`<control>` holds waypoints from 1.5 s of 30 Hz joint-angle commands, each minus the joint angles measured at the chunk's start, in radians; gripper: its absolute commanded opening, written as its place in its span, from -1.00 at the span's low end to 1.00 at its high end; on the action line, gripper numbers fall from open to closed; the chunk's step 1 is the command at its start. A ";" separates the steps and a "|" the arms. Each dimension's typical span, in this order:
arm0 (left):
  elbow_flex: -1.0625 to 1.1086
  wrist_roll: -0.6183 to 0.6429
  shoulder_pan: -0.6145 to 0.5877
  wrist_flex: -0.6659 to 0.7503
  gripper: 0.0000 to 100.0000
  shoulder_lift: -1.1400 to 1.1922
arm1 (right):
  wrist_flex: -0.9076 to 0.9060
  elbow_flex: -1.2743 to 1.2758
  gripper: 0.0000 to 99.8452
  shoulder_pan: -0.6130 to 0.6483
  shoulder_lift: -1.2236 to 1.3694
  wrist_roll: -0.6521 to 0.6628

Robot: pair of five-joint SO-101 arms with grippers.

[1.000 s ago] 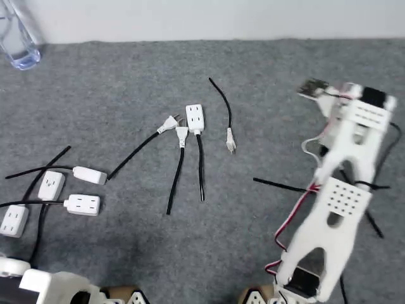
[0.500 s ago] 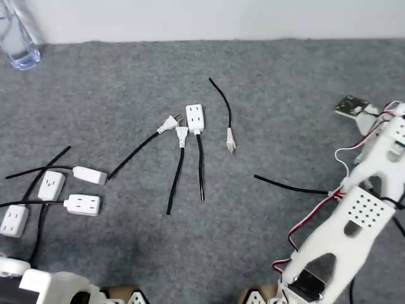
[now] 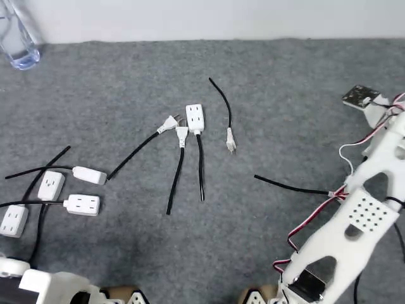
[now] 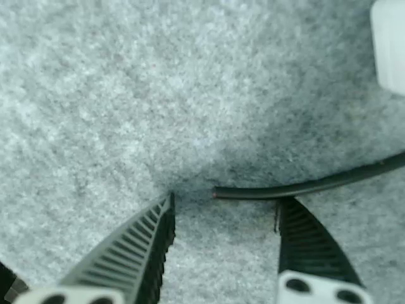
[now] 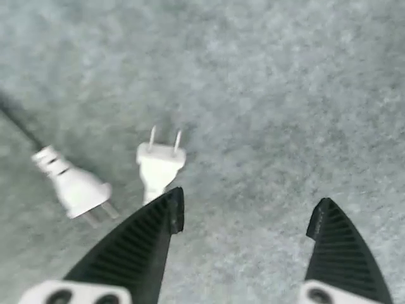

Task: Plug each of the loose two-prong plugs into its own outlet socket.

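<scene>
Swung outward since a second ago: white arm (image 3: 354,221), from right of centre in the high view to the far right edge. Plugs and cords on the grey carpet (image 3: 266,253) unmoved, save the black cords by that arm.

Nearest in the right wrist view, right gripper (image 5: 251,201) with jaws spread wide and bare carpet in the gap. Just past the tip of one finger, outside that gap, nearer plug (image 5: 157,163): lying flat, long axis roughly in line with the fingers, prongs pointing away from the gripper. Beside it, on the side away from the gap, second plug (image 5: 74,188), tilted, prongs aimed back toward the gripper, black cord trailing off.

Judged: a sideways shift needed to bring the nearer plug between the fingers, then a close across its narrow body. Right gripper the closer one for both.

Left gripper (image 4: 225,201) likewise spread, low over the carpet. Cut end of a black cord (image 4: 272,190) lying crosswise between the fingertips, not pinched. White block (image 4: 389,38) farther off, likely an outlet.

Farther, at centre of the high view, outlet socket (image 3: 194,116) with a pair of loose plugs (image 3: 169,123) just to its left and a lone plug (image 3: 231,140) to its right, none plugged in. More outlets (image 3: 83,204) at lower left.
</scene>
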State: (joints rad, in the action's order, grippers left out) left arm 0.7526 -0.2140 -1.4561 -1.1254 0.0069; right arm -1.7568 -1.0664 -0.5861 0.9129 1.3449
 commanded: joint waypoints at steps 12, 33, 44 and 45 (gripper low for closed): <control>0.019 0.012 0.031 0.048 -0.49 0.008 | -0.025 0.925 -0.39 0.119 -0.665 0.175; 0.021 0.011 0.046 0.046 -0.49 0.008 | 0.114 0.951 -0.49 0.021 -0.490 0.419; 0.021 0.011 0.048 0.046 -0.49 0.008 | 0.016 0.773 -0.49 0.047 -0.446 0.420; 0.021 0.012 0.048 0.046 -0.49 0.008 | 0.012 0.766 -0.49 0.058 -0.440 0.420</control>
State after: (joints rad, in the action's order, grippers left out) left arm 0.7633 -0.2125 -1.4484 -1.1116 0.0054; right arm -1.7047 -0.2256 -0.5616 0.4803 1.7515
